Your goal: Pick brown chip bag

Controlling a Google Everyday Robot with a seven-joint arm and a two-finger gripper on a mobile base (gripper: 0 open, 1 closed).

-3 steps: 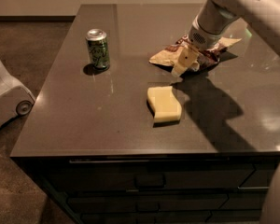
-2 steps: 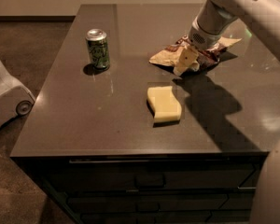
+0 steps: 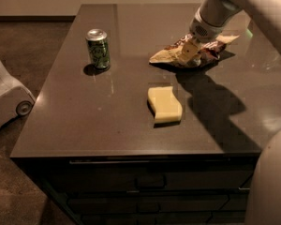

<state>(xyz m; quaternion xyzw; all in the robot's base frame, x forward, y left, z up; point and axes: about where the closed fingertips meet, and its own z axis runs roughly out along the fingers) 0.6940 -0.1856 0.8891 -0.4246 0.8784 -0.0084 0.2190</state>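
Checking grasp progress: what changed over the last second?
The gripper barely shifted, a touch toward the far right, and is down at the bag. The arm swung further into frame at bottom right. Bag not lifted; can and yellow block unmoved.

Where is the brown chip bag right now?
In the camera view, the brown chip bag lies far right on the table, beyond the yellow sponge and right of the green can, the gripper directly over it.
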